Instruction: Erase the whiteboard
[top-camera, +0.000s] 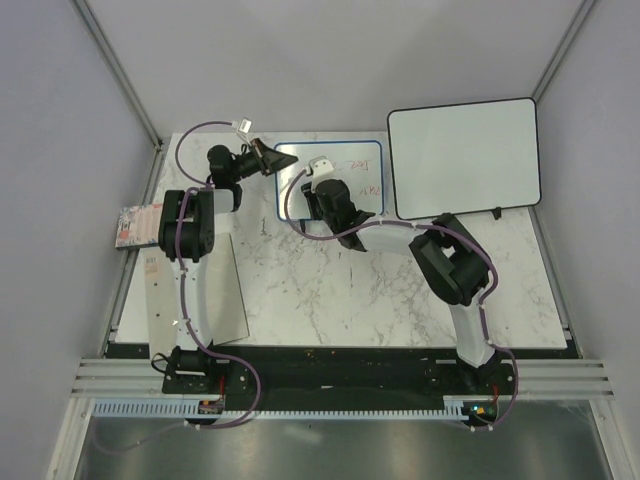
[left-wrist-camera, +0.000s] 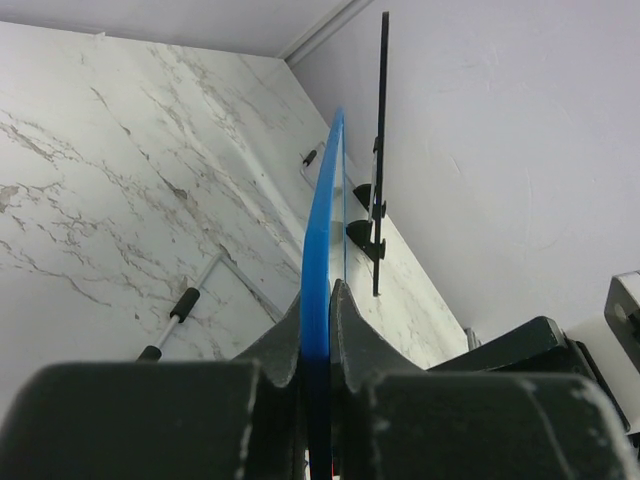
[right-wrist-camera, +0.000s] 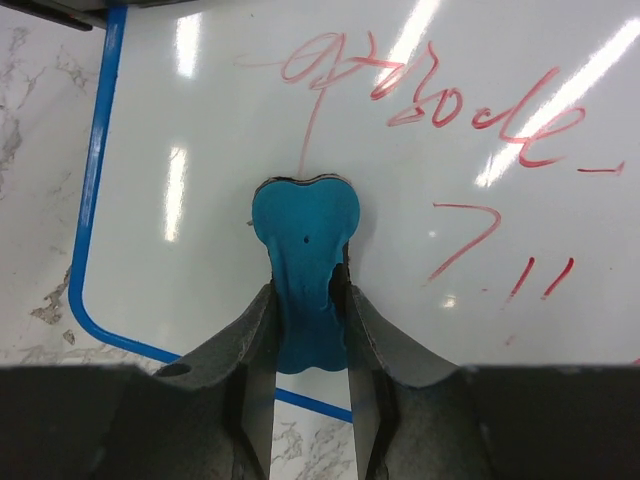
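Note:
The blue-framed whiteboard (top-camera: 345, 160) is held up at a tilt over the marble table at the back middle, with red handwriting (right-wrist-camera: 470, 100) on it. My left gripper (top-camera: 268, 158) is shut on the board's left edge; in the left wrist view the blue frame (left-wrist-camera: 322, 260) runs edge-on between the fingers (left-wrist-camera: 352, 340). My right gripper (right-wrist-camera: 305, 300) is shut on a blue eraser (right-wrist-camera: 305, 240) and presses it flat on the board below the writing. In the top view the right gripper (top-camera: 325, 185) sits over the board's front left part.
A larger black-framed whiteboard (top-camera: 465, 155) stands at the back right and shows edge-on in the left wrist view (left-wrist-camera: 382, 150). A box of markers (top-camera: 135, 227) lies at the left table edge. A grey sheet (top-camera: 195, 300) lies by the left arm.

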